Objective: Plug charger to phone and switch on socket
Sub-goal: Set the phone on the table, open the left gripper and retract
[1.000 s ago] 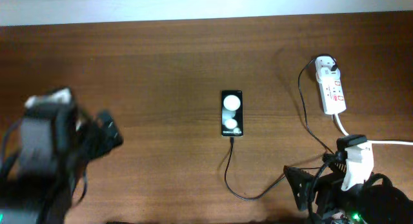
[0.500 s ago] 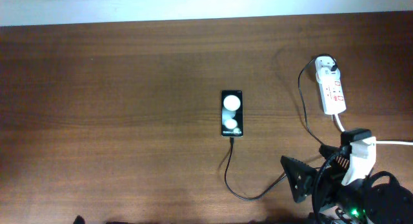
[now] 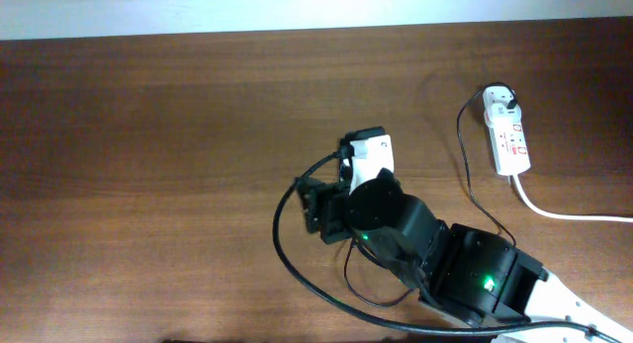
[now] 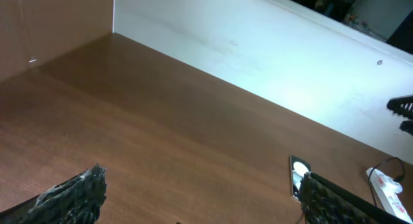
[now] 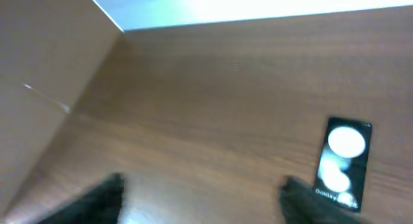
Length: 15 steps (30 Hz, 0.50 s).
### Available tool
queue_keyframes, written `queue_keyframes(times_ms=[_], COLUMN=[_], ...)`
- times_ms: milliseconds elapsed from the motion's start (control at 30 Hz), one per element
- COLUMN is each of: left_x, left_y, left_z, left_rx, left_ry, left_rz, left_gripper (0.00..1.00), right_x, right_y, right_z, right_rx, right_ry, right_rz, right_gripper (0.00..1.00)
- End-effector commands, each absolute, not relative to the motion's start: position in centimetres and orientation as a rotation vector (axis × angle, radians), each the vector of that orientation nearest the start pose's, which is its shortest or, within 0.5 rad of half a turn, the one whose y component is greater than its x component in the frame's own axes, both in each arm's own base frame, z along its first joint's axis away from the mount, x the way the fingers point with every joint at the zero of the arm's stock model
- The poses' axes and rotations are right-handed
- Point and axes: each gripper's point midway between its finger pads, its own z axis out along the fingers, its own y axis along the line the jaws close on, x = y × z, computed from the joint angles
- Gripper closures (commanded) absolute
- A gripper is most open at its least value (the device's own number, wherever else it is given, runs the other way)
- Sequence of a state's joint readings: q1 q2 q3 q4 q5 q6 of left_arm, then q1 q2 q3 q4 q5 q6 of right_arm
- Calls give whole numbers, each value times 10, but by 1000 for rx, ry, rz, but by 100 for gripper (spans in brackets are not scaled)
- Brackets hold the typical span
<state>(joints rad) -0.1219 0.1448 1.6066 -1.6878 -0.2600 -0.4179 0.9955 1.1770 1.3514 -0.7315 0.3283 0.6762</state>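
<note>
The black phone (image 5: pixel 342 161) lies flat on the wooden table, its two white reflections showing; it also shows in the left wrist view (image 4: pixel 298 174). In the overhead view my right arm covers it. The white socket (image 3: pixel 506 135) lies at the far right with the charger's plug head in its top end. The thin black charger cable (image 3: pixel 463 155) runs down from there and curves under my arm. My right gripper (image 3: pixel 318 210) is open and empty, just left of where the phone lies (image 5: pixel 206 201). My left gripper (image 4: pixel 200 208) is open and empty, far left of the phone.
The socket's thick white cord (image 3: pixel 564 213) trails off the right edge. A white wall (image 3: pixel 297 7) borders the table's far edge. My right arm's own black cable (image 3: pixel 282 244) loops over the table in front of the phone.
My right arm swung from the bottom right corner up and left, over the phone. My left arm dropped out of the overhead view.
</note>
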Motion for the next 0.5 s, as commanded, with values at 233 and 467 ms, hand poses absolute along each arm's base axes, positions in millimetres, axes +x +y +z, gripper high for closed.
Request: queue_keyframes(times_ms=[233,467], left_x=[-70,-49], left_y=[55,73], left_z=[340,361], left_rx=[-438,-531], left_ry=[1584,1489], left_rz=[-185,-100], left_gripper=[1,1], right_x=[250,231], right_y=[124,48], right_z=[263,237], right_rx=[303,647], right_ry=[2482,2638], right_rz=[180,26], right_gripper=[96,96])
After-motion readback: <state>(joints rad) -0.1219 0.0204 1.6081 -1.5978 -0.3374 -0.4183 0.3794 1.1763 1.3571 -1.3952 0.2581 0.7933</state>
